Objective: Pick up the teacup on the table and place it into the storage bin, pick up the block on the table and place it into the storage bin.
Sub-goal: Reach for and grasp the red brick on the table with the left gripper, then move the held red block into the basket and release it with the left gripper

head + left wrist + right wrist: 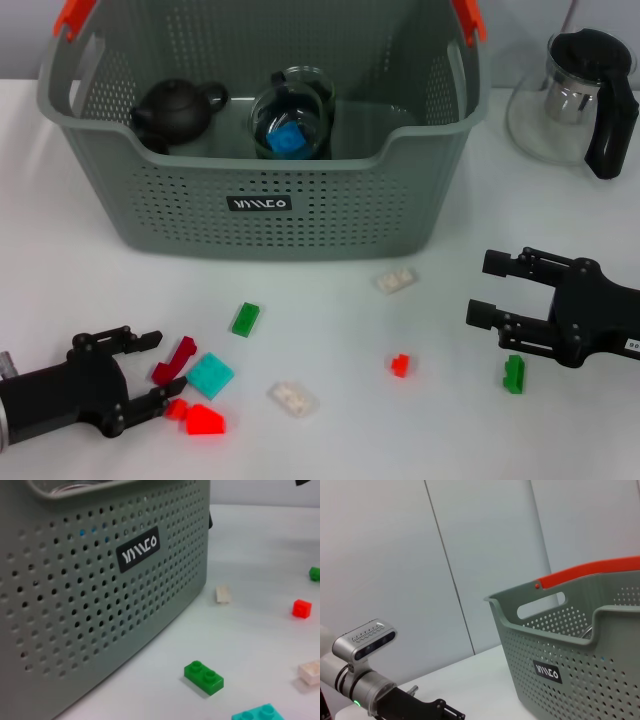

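Observation:
The grey storage bin [270,215] stands at the back centre. It also shows in the left wrist view [75,610] and the right wrist view [580,660]. A glass teacup [291,112] sits inside it with a blue block [290,140] in it. My left gripper [160,368] is open low on the table at the front left, its fingers either side of a dark red block [173,360]. A teal block [210,375] and a red block [205,420] lie just beside it. My right gripper [487,288] is open and empty at the right, next to a green block [514,373].
A black teapot [178,110] is in the bin. A glass pot with a black handle [575,95] stands at the back right. Loose blocks lie on the table: green [245,319], clear white [293,398], small red [400,365], white [396,280].

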